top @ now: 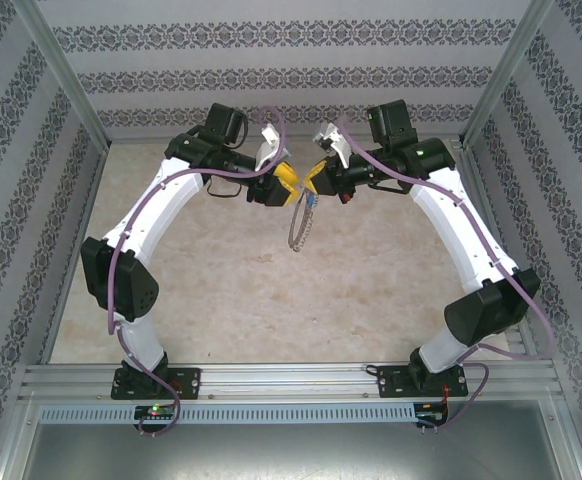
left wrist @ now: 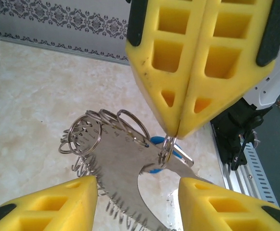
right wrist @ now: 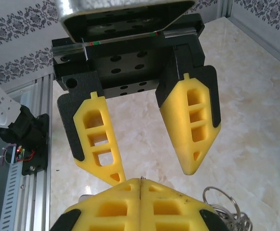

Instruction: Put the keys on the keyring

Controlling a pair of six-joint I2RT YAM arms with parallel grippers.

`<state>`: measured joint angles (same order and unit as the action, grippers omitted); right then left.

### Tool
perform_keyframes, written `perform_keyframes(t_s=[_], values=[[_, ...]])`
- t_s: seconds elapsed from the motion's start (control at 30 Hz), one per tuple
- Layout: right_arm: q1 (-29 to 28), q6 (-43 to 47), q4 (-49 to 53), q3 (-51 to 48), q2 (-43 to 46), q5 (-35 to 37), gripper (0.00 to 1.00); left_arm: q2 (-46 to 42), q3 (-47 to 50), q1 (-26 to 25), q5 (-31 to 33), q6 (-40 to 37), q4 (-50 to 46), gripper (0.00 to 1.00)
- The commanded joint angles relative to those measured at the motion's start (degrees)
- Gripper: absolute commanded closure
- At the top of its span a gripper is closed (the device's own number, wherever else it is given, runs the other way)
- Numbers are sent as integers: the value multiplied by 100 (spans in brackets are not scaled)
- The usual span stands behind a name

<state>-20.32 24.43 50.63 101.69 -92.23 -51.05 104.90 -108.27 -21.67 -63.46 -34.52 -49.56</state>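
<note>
Two robot arms meet above the far middle of a pale marble-look tabletop (top: 221,290). The right gripper (left wrist: 176,135) is clamped, its yellow pads pressed flat together on a small split ring (left wrist: 168,147) at the top of the keyring (left wrist: 120,166). The keyring hangs free in the air below it, above the table. The left gripper (right wrist: 153,173) faces it with jaws half open, one finger to each side of the hanging metal, touching nothing. The blue-headed key (left wrist: 156,141) sits just beside the pinched ring, half hidden behind the silver (whether it is already threaded cannot be told). You look to be mid-threading. Bring the left gripper in slowly and close it on the key's blue head, not on the fringe of small rings. Keep the right grip firm so the loop does not swing or twist.
</note>
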Motion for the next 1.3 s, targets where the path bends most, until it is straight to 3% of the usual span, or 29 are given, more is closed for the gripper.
perform_keyframes(t_s=[0.0,0.77,1.03,1.27], values=[[-96,75,-18,116,-68,-239,100,4,-146,29,-280,-282,-241,52],[-251,36,-159,-202,7,-221,100,213,-565,22,-372,-817,-932,53],[-287,27,-173,-220,3,-186,100,326,-642,13,-447,-1057,-1223,57],[-315,23,-185,-211,-28,-177,100,484,-792,-41,-499,-1225,-1449,69]])
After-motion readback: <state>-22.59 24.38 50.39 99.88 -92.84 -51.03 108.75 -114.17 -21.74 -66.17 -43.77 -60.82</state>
